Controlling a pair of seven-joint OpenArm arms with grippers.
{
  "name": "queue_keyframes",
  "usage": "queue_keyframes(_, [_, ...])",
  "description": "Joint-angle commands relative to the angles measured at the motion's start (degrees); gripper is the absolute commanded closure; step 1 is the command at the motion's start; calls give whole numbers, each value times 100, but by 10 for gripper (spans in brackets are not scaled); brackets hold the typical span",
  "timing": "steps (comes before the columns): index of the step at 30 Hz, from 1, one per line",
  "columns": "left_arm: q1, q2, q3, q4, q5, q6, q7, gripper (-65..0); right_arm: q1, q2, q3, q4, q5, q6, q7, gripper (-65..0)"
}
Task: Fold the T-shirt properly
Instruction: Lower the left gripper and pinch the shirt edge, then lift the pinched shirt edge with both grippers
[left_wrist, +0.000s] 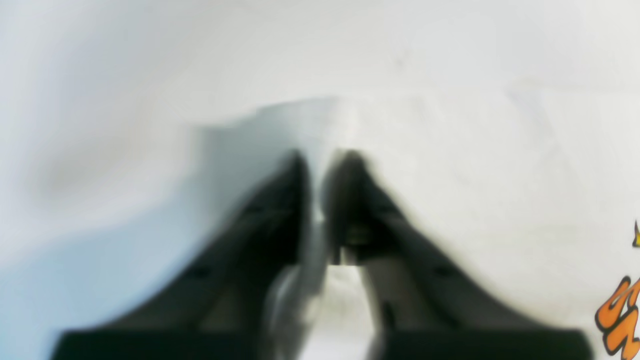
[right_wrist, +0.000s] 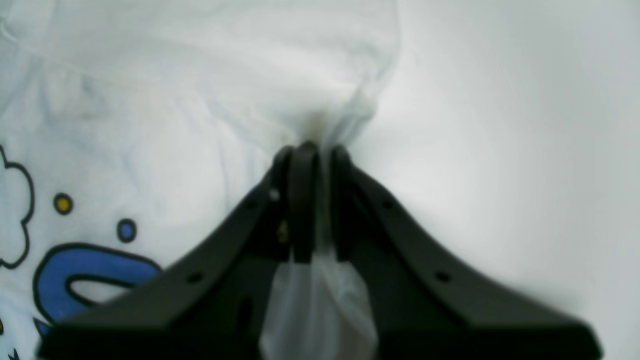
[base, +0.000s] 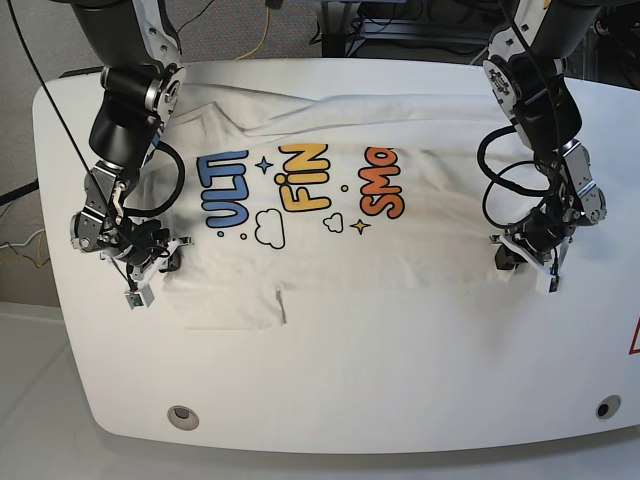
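The white T-shirt (base: 330, 255) lies spread across the table with its blue, yellow and orange print facing up, and its far part is folded over. My left gripper (base: 505, 250) is at the shirt's right edge. In the left wrist view the left gripper (left_wrist: 322, 160) is shut on a ridge of T-shirt (left_wrist: 500, 175) cloth, though that view is blurred. My right gripper (base: 170, 262) is at the shirt's left edge. Seen from the right wrist, the right gripper (right_wrist: 312, 150) is shut on a pinch of the T-shirt (right_wrist: 175, 100), with fabric bunched between its fingers.
The white table (base: 350, 400) has a rounded front edge with two small round holes (base: 181, 416) near it. Cables (base: 495, 180) hang from both arms above the shirt's sides. Bare tabletop lies in front of the shirt.
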Motion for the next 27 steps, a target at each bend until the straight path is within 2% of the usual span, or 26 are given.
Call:
queue_keyframes(1, [-55, -41, 29, 7, 125, -6, 206, -34, -31, -5, -37, -32, -223, 36, -417, -58])
queue_keyframes(20, [-90, -76, 38, 25, 125, -6, 206, -22, 4, -5, -37, -32, -206, 36, -435, -57])
queue_keyframes(27, [-283, -112, 117, 33, 151, -6, 268, -22, 22, -5, -46, -32, -197, 36, -444, 0])
